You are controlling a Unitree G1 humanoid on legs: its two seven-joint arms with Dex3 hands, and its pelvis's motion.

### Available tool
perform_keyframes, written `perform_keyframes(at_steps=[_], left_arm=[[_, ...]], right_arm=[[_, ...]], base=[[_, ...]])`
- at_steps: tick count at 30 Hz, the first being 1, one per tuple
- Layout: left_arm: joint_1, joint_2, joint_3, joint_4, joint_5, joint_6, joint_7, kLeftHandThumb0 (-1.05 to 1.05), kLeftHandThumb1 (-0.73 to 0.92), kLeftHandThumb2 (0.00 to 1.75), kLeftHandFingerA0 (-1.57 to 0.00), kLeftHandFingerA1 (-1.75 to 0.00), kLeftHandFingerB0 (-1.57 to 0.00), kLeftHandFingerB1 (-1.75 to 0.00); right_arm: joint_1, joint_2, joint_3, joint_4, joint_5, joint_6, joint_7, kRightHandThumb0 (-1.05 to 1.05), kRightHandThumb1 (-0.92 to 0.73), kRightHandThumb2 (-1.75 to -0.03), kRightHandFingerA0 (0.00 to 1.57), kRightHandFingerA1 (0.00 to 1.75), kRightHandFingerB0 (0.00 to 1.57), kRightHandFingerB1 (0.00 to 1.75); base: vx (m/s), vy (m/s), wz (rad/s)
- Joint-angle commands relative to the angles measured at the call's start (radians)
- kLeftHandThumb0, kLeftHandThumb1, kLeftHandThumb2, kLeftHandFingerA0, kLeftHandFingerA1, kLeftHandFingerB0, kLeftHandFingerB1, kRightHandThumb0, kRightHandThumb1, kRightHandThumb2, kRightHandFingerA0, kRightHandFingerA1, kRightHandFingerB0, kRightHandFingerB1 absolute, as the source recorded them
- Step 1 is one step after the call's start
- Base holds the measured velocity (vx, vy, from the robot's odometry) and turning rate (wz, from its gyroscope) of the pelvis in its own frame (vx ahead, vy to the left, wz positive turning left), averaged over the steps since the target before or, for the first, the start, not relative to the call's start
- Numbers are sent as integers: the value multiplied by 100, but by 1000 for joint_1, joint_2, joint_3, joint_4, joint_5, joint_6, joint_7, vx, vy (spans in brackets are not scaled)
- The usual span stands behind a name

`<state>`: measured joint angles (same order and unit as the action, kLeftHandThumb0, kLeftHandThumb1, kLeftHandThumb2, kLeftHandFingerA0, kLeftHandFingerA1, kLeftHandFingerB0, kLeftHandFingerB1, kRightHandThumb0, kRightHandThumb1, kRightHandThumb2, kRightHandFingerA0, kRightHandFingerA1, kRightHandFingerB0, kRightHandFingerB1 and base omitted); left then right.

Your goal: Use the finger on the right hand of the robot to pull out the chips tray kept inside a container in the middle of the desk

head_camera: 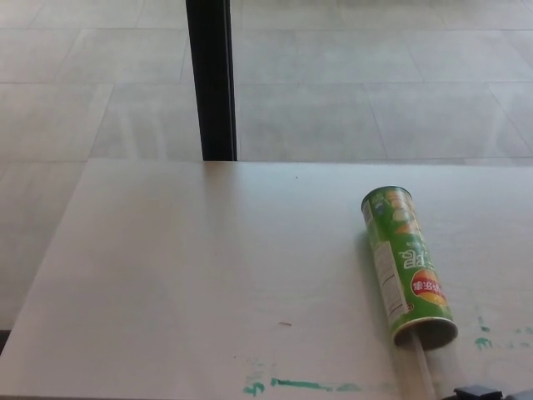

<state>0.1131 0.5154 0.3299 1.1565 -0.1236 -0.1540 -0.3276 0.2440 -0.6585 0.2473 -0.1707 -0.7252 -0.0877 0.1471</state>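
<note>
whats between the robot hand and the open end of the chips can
Head view: a clear tray edge runs from the chips can toward the right robot hand; otherwise bare desk.

We see the pale desk (pixel 183 275) lying bare across its whole left and middle, so a hand could pass there freely, while the green chips can (pixel 405 265) on its side at the right and the black post (pixel 211 79) beyond the far edge stand in the way.
</note>
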Motion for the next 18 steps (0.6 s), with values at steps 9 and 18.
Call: perform_keyframes(at_steps=[9,18], left_arm=[[10,21,5,-8,-4,-6,8,-75,85,66,-30,-92,-36,-89],[11,20,9,-8,-7,-4,9,-77,82,65,-33,-94,-38,-85]], right_arm=[[110,-50,-1,-2,-1,-17,51,-20,-60,-59,76,136,51,44],[112,-48,-11,-25,17,-9,68,-20,-60,-59,77,135,51,43]], base=[[0,0,0],[0,0,0]])
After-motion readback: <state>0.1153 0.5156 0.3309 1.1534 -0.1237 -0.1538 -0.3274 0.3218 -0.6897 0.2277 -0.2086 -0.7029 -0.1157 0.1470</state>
